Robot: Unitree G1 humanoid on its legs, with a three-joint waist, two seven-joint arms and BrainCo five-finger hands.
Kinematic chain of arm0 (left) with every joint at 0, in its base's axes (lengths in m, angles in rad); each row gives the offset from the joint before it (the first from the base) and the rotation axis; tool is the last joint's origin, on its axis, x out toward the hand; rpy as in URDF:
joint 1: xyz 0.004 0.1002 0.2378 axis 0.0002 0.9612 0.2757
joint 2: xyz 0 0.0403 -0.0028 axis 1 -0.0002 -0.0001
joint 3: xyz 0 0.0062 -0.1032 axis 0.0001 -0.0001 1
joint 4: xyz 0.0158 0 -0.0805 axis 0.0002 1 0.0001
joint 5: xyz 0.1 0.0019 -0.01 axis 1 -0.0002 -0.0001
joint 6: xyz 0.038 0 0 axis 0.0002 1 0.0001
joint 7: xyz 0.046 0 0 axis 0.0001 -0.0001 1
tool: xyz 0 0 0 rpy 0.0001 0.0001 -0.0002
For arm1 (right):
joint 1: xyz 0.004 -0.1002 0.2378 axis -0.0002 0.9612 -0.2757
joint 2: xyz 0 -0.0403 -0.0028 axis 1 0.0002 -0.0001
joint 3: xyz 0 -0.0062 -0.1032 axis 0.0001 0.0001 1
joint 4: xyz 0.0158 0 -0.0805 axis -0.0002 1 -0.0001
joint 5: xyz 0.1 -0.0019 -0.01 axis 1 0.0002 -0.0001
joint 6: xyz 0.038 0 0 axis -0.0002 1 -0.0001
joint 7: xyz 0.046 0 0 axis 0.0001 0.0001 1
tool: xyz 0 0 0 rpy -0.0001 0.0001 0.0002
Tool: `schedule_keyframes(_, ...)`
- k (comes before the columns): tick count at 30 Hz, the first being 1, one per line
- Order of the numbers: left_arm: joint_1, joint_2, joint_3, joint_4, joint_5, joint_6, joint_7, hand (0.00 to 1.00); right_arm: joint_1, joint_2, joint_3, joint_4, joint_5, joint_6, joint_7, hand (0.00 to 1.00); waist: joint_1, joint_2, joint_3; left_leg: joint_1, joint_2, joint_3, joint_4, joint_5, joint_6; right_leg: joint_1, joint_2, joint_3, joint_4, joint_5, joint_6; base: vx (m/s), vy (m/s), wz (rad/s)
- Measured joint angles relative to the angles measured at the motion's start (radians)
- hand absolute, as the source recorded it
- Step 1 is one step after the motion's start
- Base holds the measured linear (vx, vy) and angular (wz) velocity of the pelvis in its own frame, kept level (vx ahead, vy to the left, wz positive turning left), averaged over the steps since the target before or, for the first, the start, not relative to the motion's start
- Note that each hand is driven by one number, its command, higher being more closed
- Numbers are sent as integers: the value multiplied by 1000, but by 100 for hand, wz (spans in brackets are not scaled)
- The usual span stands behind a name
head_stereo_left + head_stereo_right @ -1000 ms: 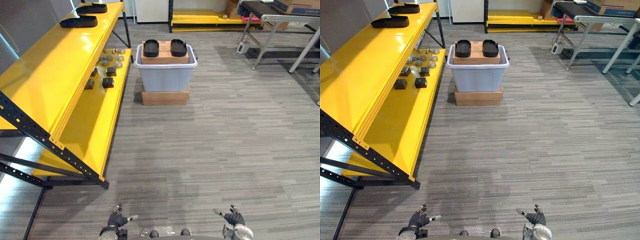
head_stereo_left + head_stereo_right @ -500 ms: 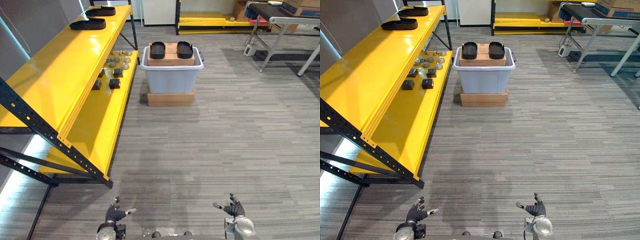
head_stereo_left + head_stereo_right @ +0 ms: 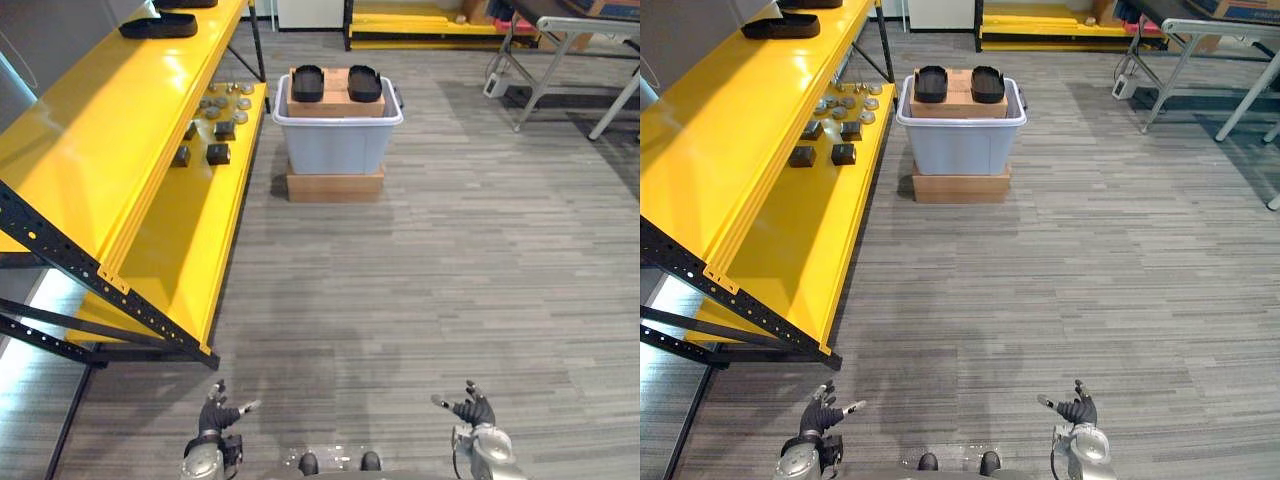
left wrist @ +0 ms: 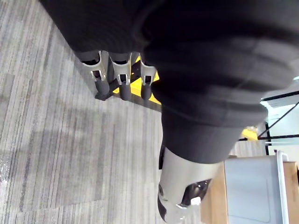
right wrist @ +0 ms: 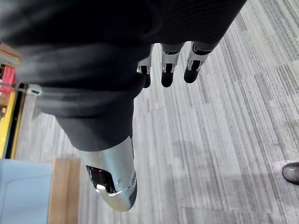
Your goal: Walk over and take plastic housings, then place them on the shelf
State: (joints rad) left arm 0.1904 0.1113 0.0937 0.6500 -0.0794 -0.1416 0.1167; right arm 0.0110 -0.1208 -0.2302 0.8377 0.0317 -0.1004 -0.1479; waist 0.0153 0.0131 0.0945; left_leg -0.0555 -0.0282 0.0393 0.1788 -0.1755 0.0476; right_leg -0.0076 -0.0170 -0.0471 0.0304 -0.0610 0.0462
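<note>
Left eye view: we see two black housings lying apart on a cardboard box (image 3: 336, 101) that sits in the grey bin (image 3: 340, 152). The left housing (image 3: 307, 84) lies at the box's left edge and the right housing (image 3: 364, 83) at its right edge. The yellow shelf (image 3: 105, 135) stands just left of the bin. Our left hand (image 3: 213, 415) and right hand (image 3: 474, 411) hang low, fingers loosely spread, both empty.
</note>
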Motion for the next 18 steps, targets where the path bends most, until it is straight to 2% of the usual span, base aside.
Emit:
schedule_keyframes(1,2,-9,5,-19,0,0,0,0,-7,-4,-2,0,1,0,-5,0,1,9,6,-22,5,9,41,-28,1,-34,0,4,60,-30,12,-12,89,-28)
schedule_keyframes(2,4,-18,11,-39,-3,0,3,0,-16,-7,-6,0,2,2,-6,0,2,15,23,-45,6,20,101,-74,11,-99,-7,4,204,-96,38,-8,82,-28)
schedule_keyframes(3,4,-19,14,-42,-8,0,6,0,-18,-5,-4,0,3,4,-5,0,2,14,30,-47,5,24,117,-88,15,-131,-15,-3,277,-118,44,7,88,-22)
schedule_keyframes(5,4,-16,21,-47,-14,1,19,0,-18,-4,-1,-1,7,20,-5,0,0,9,55,-27,-5,21,144,-117,30,-240,-50,-51,529,-162,52,68,64,0)
schedule_keyframes(6,8,-12,20,-53,-15,2,20,0,-17,-5,0,-1,7,24,-5,0,-1,4,58,-18,-8,21,144,-126,31,-259,-63,-69,564,-174,42,197,72,-3)
schedule_keyframes(7,4,-7,21,-54,-18,3,20,0,-19,-9,3,-1,8,31,-6,0,3,5,69,2,-7,20,142,-133,37,-282,-74,-104,559,-189,42,256,47,-5)
schedule_keyframes(9,-9,0,23,-54,-24,3,22,0,-36,-16,18,-1,10,32,-6,0,-1,14,78,23,14,13,129,-148,26,-326,-67,-142,463,-184,41,256,5,1)
schedule_keyframes(10,-19,-1,22,-54,-25,3,23,0,-44,-19,20,0,11,32,-6,0,-1,9,80,33,24,12,118,-152,21,-341,-56,-144,425,-177,46,347,-49,7)
schedule_keyframes(11,-41,-2,23,-54,-28,3,33,0,-64,-31,35,-1,17,32,-7,0,-1,25,94,70,47,3,78,-153,8,-377,-30,-143,298,-107,41,381,-55,10)
schedule_keyframes(12,-49,-1,23,-54,-28,2,39,0,-69,-36,40,-2,17,31,-7,0,-4,23,97,88,49,-5,57,-151,2,-388,-28,-142,247,-73,42,503,-102,27)
schedule_keyframes(13,-64,-1,21,-54,-28,1,40,0,-71,-46,42,-7,17,31,-7,0,-8,6,102,123,49,-17,22,-152,-11,-403,-29,-139,184,-14,42,377,-114,40)
schedule_keyframes(14,-73,0,18,-53,-28,0,41,0,-67,-53,42,-11,16,31,-13,0,-11,5,103,143,50,-33,9,-162,-28,-426,-39,-134,173,34,26,505,-200,71)
schedule_keyframes(15,-82,-3,12,-50,-28,0,42,0,-57,-56,42,-29,16,32,-23,0,-29,2,99,161,63,-67,12,-178,-54,-445,-53,-134,235,108,-1,542,-257,74)
schedule_keyframes(16,-88,-5,-6,-50,-28,-1,44,0,-52,-60,42,-51,16,31,-24,0,-36,19,95,158,91,-88,38,-192,-79,-480,-51,-163,358,64,-64,555,-270,64)
schedule_keyframes(17,-90,-6,-12,-50,-28,-2,45,0,-54,-59,43,-55,16,30,-24,0,-38,24,98,152,101,-95,71,-194,-86,-488,-52,-174,412,17,-77,562,-281,42)
schedule_keyframes(18,-91,-17,-13,-45,-28,-1,45,0,-61,-58,43,-55,16,31,-23,0,-42,29,99,124,116,-100,184,-188,-105,-481,-52,-191,475,-54,-103,576,-284,37)
